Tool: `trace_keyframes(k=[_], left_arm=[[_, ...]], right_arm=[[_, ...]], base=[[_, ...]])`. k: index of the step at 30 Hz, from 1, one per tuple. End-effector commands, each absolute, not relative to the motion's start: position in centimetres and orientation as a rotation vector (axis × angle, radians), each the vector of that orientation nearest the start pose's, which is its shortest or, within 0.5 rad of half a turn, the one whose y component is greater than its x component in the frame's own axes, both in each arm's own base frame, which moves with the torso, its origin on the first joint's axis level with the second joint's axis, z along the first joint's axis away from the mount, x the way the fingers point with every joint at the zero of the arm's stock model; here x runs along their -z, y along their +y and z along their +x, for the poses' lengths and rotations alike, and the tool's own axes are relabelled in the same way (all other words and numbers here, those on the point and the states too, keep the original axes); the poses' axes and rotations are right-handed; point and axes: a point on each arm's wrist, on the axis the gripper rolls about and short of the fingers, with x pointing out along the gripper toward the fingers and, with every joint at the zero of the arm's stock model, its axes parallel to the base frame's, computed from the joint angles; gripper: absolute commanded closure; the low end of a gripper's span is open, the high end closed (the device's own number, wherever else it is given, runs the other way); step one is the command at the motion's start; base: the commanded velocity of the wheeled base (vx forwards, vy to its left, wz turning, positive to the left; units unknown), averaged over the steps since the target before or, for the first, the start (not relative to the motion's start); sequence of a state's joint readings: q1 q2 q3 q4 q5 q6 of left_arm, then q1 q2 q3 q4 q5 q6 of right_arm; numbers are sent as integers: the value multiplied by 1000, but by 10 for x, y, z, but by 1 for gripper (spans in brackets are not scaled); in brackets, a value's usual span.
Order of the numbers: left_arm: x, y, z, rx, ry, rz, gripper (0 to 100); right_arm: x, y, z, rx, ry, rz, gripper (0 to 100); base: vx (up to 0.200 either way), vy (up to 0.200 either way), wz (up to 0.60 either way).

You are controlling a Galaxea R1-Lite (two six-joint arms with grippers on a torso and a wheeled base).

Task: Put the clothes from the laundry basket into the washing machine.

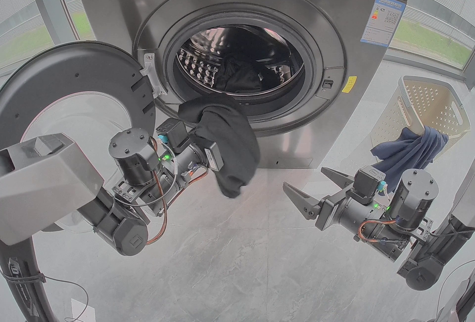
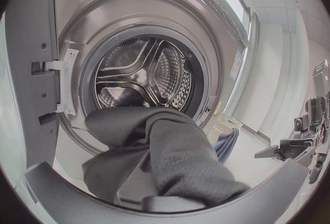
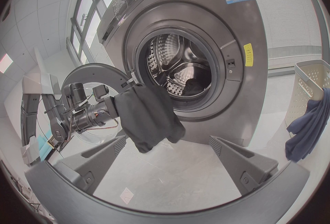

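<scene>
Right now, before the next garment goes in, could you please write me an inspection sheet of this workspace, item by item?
Surface: grey tiled floor.
Job's things: washing machine with its door open and dark clothes in the drum; black garment in front of the opening's lower lip; laundry basket to the right of the machine, with a blue garment hanging over its rim.
Clutter: small white patch on the floor.
End effectors: left end effector holds the black garment; right end effector is open and empty, above the floor.
Cables: orange cables looped at both wrists.
Surroundings: windows behind the machine.
</scene>
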State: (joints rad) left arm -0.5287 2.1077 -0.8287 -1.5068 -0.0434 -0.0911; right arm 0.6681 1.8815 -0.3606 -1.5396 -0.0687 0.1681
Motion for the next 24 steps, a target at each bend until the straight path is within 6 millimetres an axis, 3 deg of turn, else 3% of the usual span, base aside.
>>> trace_keyframes(k=[1, 7, 14, 17, 24], left_arm=[[-137, -187, 322, 575, -197, -146, 100], [-146, -191, 283, 642, -169, -146, 100], [-144, -175, 249, 662, -117, -131, 100], [-141, -169, 223, 731, -86, -120, 100], [-142, -169, 219, 770, -93, -120, 100]], right_arm=[[-113, 169, 219, -592, 48, 163, 0], [-111, 162, 236, -522, 34, 145, 0], [-114, 163, 244, -464, 6, 154, 0], [-117, 166, 246, -444, -9, 160, 0], [-105, 169, 248, -411, 27, 152, 0]], base=[[0, 0, 0], [0, 0, 0], [0, 0, 0], [0, 0, 0], [0, 0, 0]])
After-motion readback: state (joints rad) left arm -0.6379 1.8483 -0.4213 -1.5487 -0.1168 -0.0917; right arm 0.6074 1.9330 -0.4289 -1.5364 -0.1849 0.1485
